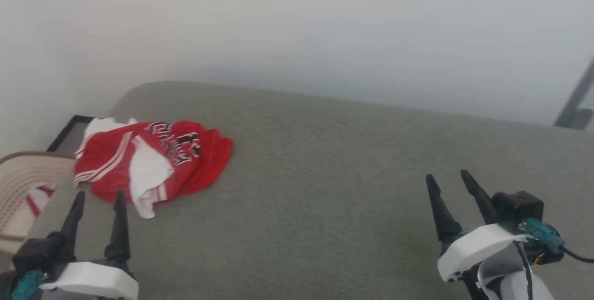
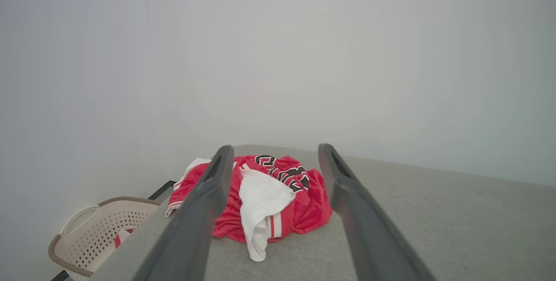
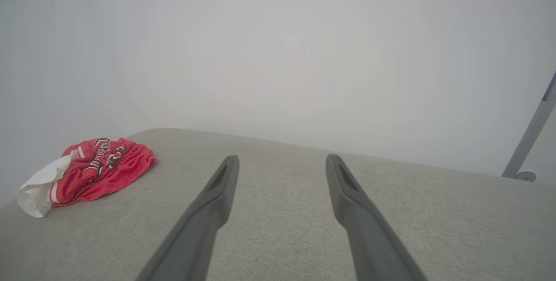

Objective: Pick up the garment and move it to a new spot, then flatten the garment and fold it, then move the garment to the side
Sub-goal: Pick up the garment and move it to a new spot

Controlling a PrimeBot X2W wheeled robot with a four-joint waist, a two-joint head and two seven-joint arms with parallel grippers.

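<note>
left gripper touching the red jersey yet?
Apart. In the left wrist view the left gripper is open and the red jersey lies farther along the grey surface, with bare grey showing between the fingers in front of it.

Home-like room, upholstered surface [image 1: 325, 188], laundry basket [image 1: 18, 179]

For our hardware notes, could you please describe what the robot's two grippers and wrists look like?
The left gripper and right gripper each have two long dark fingers tapering to points, set in a white shell. A black block with a teal connector sits at each base. A black cable leaves the right one's connector.
</note>
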